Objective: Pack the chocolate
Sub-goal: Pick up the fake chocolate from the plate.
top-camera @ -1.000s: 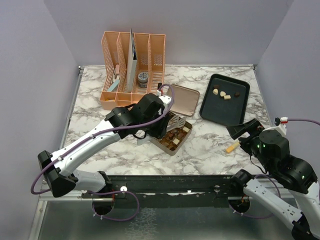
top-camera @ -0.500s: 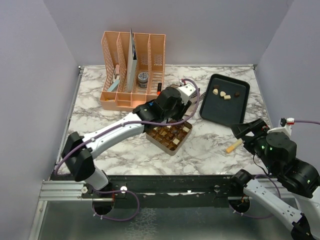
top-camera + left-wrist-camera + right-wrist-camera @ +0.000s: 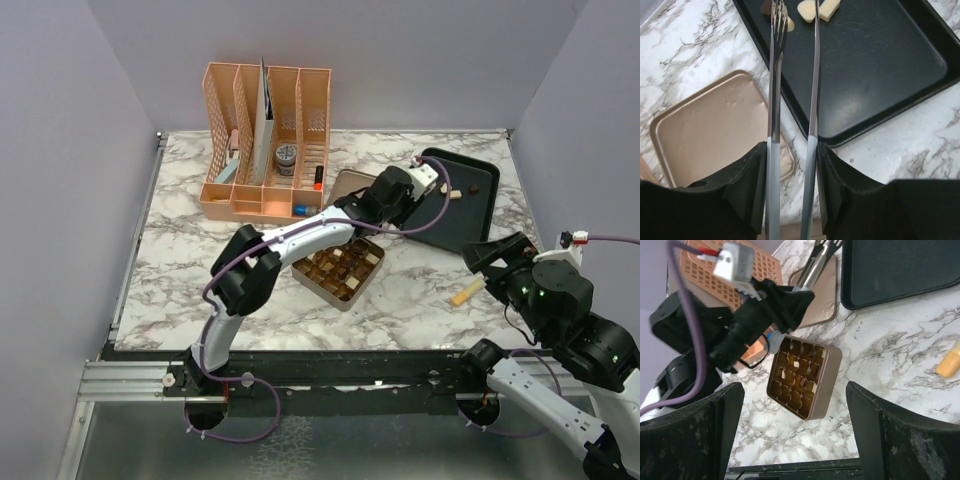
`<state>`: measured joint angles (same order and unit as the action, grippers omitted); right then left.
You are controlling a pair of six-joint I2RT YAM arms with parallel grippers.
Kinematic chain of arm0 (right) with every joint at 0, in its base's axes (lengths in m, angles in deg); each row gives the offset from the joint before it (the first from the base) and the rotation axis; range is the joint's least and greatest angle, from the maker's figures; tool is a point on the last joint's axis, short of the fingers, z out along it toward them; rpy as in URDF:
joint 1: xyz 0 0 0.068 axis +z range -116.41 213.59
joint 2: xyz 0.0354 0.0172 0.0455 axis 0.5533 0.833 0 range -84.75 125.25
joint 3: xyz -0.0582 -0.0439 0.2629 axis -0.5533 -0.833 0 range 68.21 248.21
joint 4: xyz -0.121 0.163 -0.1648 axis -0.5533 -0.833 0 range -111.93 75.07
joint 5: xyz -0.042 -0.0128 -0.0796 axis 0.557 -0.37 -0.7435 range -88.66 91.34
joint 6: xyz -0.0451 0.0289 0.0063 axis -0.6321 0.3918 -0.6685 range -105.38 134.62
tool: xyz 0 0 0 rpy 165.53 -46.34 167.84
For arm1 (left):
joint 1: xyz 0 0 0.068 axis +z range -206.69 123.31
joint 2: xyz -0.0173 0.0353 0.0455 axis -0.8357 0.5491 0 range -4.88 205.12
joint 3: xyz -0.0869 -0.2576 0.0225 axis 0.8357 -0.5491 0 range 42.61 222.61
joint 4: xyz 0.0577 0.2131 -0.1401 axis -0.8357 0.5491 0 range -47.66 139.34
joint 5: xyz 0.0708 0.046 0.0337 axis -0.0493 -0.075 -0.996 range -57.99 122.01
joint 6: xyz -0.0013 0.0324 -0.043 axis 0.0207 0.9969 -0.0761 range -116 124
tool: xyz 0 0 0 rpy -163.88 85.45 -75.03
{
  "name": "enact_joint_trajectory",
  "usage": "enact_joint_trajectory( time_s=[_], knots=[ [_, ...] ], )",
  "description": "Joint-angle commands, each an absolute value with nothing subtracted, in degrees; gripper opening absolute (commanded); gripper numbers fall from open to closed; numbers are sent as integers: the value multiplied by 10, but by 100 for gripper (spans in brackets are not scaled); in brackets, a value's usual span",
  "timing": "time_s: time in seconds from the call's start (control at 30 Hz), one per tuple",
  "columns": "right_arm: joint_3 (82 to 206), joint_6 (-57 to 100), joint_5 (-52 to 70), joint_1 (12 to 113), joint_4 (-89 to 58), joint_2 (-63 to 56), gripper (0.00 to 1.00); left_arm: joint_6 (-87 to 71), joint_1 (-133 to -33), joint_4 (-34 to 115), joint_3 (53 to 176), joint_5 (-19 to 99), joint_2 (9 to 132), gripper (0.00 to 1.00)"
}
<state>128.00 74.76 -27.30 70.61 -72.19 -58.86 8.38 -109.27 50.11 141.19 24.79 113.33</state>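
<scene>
Steel tongs (image 3: 792,95), pinched in the left end effector (image 3: 790,165), hung slightly parted over the tray's (image 3: 880,75) chocolate (image 3: 817,10); a loose squeeze might flick one onto the counter (image 3: 685,60). The right end effector (image 3: 790,430) stood spread, idle.

Tin (image 3: 339,273) sits centre table, chocolates inside its compartments. Its lid (image 3: 352,187) lies just behind it. The desk organiser (image 3: 265,140) stands at the back left. The tray (image 3: 476,205) lies right of the lid, a few chocolate pieces (image 3: 456,191) on its far end. The left gripper (image 3: 793,22) reaches over lid and tray, its tongs ahead at those pieces. A small stick (image 3: 465,293) lies in front of the tray.
</scene>
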Motion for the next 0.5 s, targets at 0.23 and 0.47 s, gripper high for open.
enact_joint_trajectory(
  time_s=[0.23, 0.47],
  knots=[
    [1312, 748, -286, 704, -725, -580, 87, 93, -1093, 465, 1552, 234, 1277, 44],
    [1318, 752, -285, 704, -728, -580, 87, 89, -1085, 477, 1603, 199, 1331, 45]
  ],
)
